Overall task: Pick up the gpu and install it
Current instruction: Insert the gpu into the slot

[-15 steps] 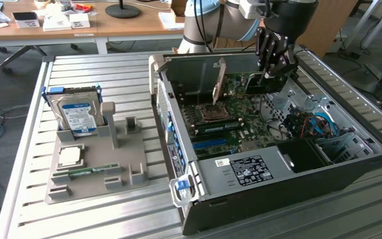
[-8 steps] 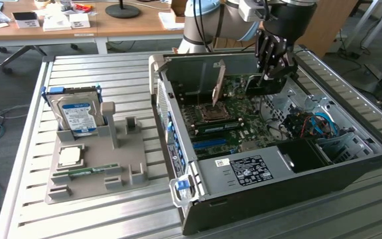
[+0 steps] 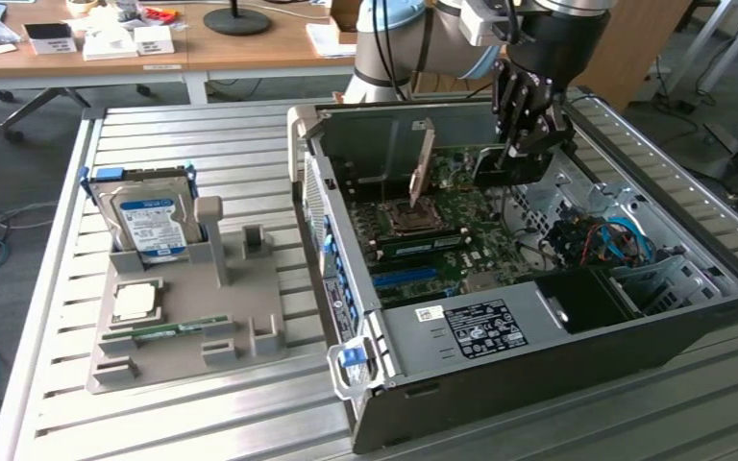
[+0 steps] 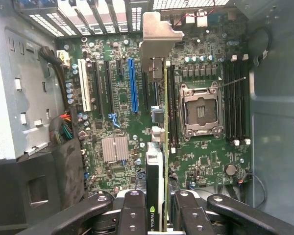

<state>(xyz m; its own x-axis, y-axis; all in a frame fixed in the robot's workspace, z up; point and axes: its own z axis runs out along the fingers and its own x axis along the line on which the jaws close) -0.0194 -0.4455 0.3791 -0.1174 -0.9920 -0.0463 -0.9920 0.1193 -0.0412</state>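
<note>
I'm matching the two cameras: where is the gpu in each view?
Exterior view: gpu held under the gripper, above the motherboard, inside the open case.
Wrist view: gpu edge-on between the fingers, beside the CPU socket.
Shared landmark: that CPU socket.

Slatted metal table (image 3: pixel 189 134) carries a grey holder (image 3: pixel 203 336) at the exterior view's left, with an upright blue-labelled hard drive (image 3: pixel 151 223), a processor chip (image 3: pixel 135 303) and a narrow RAM stick (image 3: pixel 164 329). Beside it lies an open computer case (image 3: pixel 536 375); its motherboard (image 4: pixel 206 161) bears a CPU socket (image 4: pixel 201 111), blue slot (image 4: pixel 133 84) and finned heatsink (image 4: pixel 114 148).
</note>
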